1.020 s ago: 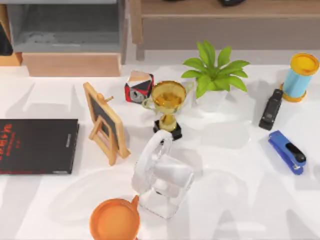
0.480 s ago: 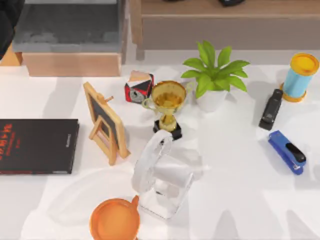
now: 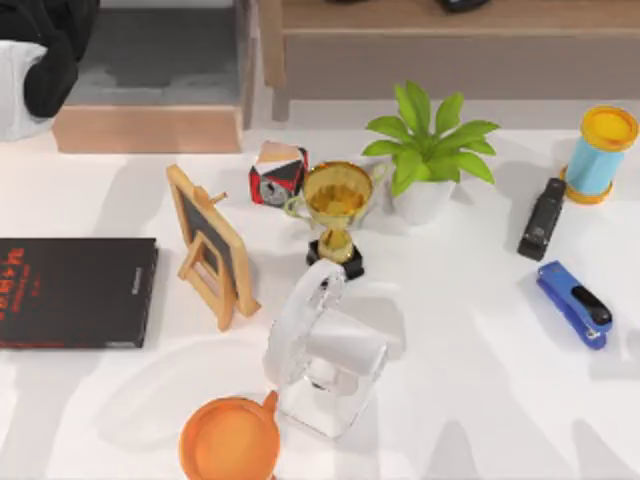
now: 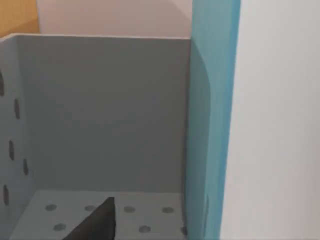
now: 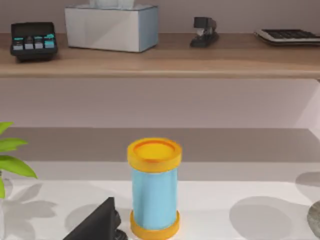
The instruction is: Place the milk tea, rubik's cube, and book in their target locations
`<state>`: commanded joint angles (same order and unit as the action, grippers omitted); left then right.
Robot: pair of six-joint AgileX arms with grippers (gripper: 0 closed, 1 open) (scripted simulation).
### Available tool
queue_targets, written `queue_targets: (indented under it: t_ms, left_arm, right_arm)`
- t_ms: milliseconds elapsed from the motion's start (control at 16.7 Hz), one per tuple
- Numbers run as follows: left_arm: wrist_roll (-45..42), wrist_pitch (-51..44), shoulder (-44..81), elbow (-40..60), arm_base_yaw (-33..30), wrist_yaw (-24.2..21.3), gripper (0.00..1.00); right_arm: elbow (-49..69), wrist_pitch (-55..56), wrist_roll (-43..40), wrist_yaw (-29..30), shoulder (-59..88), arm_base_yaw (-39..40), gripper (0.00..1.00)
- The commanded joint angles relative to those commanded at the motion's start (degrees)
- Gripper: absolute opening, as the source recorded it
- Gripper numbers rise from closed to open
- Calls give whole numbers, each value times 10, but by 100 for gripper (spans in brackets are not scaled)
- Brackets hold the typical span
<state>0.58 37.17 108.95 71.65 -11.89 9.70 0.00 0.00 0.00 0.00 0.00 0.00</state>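
Observation:
The book stands upright in the left wrist view, with its light blue cover [image 4: 212, 120] and white page edges [image 4: 280, 125] against a grey perforated bin [image 4: 100, 110]. My left gripper [image 4: 160, 234] is open. Its dark finger [image 4: 97, 225] is clear of the cover, with a gap between them. From above, my left arm [image 3: 50, 40] hangs over the grey bin [image 3: 160, 55] at the back left. The milk tea [image 3: 603, 152] is a blue cup with a yellow lid at the back right. My open right gripper [image 5: 160, 235] faces the milk tea [image 5: 154, 187]. The rubik's cube is out of view.
A flat black book [image 3: 75, 292] lies at the left. A small chalkboard easel [image 3: 210, 245], faceted block [image 3: 277, 172], gold trophy [image 3: 337, 215], plant [image 3: 428, 150], headphone stand [image 3: 325, 360] and orange cup [image 3: 230, 440] fill the middle. Two staplers [image 3: 572, 302] lie at the right.
My left arm has come further into the top view's back left corner, over the grey bin. Nothing on the table has moved.

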Motion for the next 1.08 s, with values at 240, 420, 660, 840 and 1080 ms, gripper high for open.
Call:
queue_targets:
  t_ms: [240, 420, 660, 840, 1080]
  left_arm:
    - [0, -2, 4, 6, 3, -2, 100]
    - [0, -12, 31, 44, 4, -5, 100]
    - [0, -25, 59, 84, 6, -7, 100]
    - [0, -25, 59, 84, 6, -7, 100]
    - [0, -25, 59, 84, 6, -7, 70]
  right_arm:
    - [0, 0, 0, 0, 0, 0, 100]
    - [0, 0, 0, 0, 0, 0, 100]
    - [0, 0, 0, 0, 0, 0, 100]
    - [0, 0, 0, 0, 0, 0, 100]
    - [0, 0, 0, 0, 0, 0, 100]
